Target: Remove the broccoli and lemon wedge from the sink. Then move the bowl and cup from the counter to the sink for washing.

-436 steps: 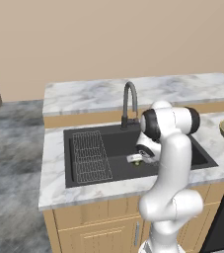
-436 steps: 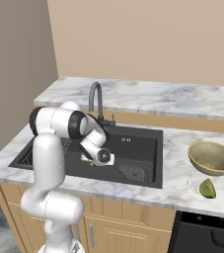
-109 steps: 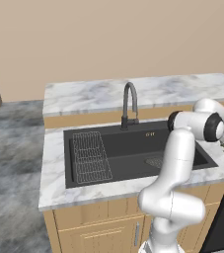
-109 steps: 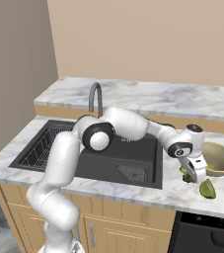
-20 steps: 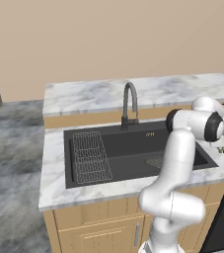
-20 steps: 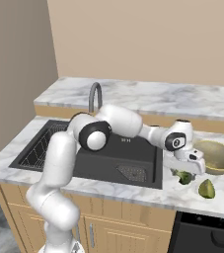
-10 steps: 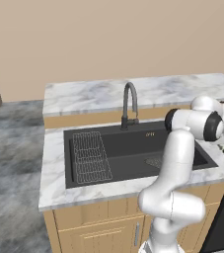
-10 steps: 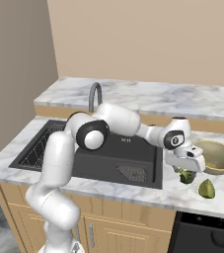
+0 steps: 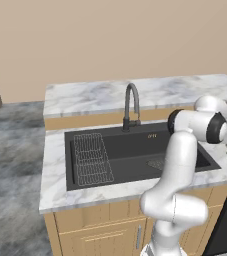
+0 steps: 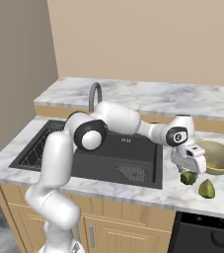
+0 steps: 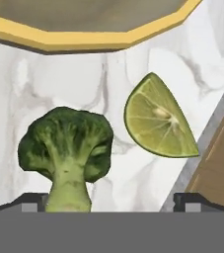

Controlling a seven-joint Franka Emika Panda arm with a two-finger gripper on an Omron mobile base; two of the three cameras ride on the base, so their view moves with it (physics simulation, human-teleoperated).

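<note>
Hand [image 10: 190, 170] risen, one broccoli [image 11: 66, 148], one lemon wedge [image 11: 155, 123], one bowl [image 10: 217, 157]

One broccoli [image 11: 66, 143], one lemon wedge [image 11: 156, 120], one bowl [image 10: 219, 157], one sink [image 9: 130, 155].

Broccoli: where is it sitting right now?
The broccoli is out of the sink, on the counter to its right. It lies just under the open tool, with the lemon wedge beside it and the bowl behind.
</note>
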